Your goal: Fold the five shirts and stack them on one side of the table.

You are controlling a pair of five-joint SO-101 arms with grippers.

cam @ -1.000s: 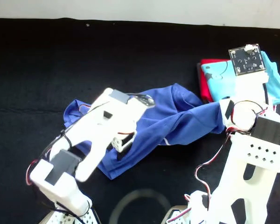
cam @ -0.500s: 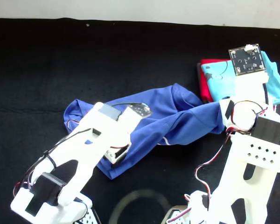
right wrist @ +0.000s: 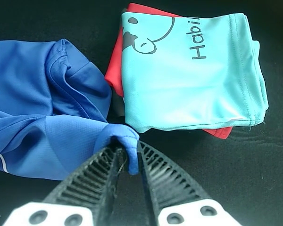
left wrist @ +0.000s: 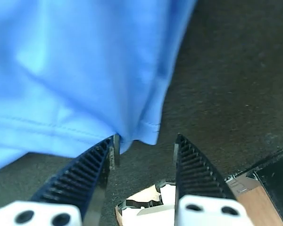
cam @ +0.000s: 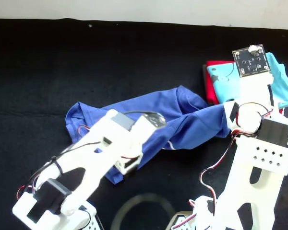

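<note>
Across the middle of the black table (cam: 62,62) the blue shirt (cam: 182,117) lies crumpled. One fold is pinched tight in the right gripper (right wrist: 127,153), just beside a folded turquoise shirt (right wrist: 188,70) stacked on a red shirt (right wrist: 113,75). The left gripper (left wrist: 146,141) hangs over the blue shirt's hemmed edge, jaws spread apart.

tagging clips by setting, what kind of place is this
Likely a robot lab bench: black cloth-covered table, white plastic left arm and right arm, crumpled blue shirt beside a folded turquoise shirt.
</note>
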